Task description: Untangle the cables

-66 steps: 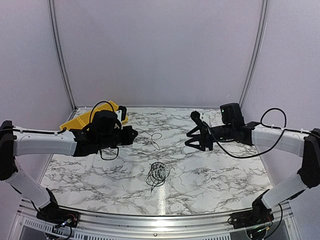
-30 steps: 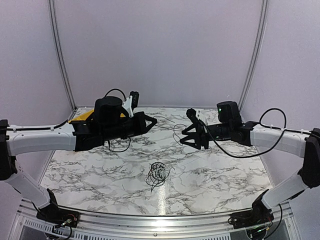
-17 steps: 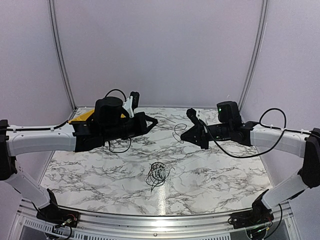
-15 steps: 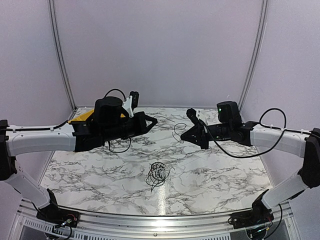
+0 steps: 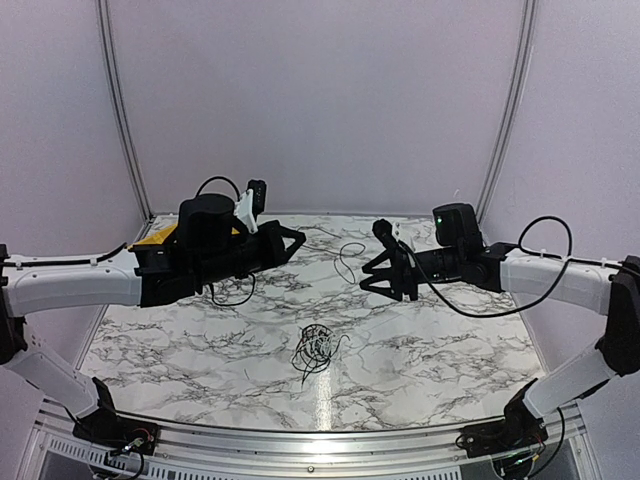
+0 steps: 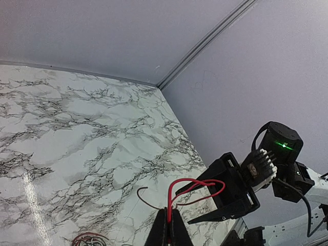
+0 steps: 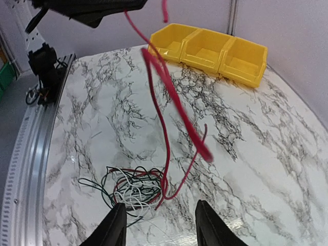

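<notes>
Marble table (image 5: 450, 350) bore most of the cables (image 5: 315, 348) in a knotted heap at its middle as the left hand (image 5: 298, 239), clamped on one red wire (image 7: 177, 102), held it aloft beside the right hand (image 5: 366, 278), fingers apart, with most untangling left.

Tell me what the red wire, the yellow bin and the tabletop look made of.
Red wire: thin, glossy plastic-looking insulation, bends in springy loops; core unseen. Yellow bin: moulded plastic, likely; uniform colour, smooth semi-gloss walls. Tabletop: marble pattern with sharp glare; stone or printed laminate, cannot tell.
</notes>
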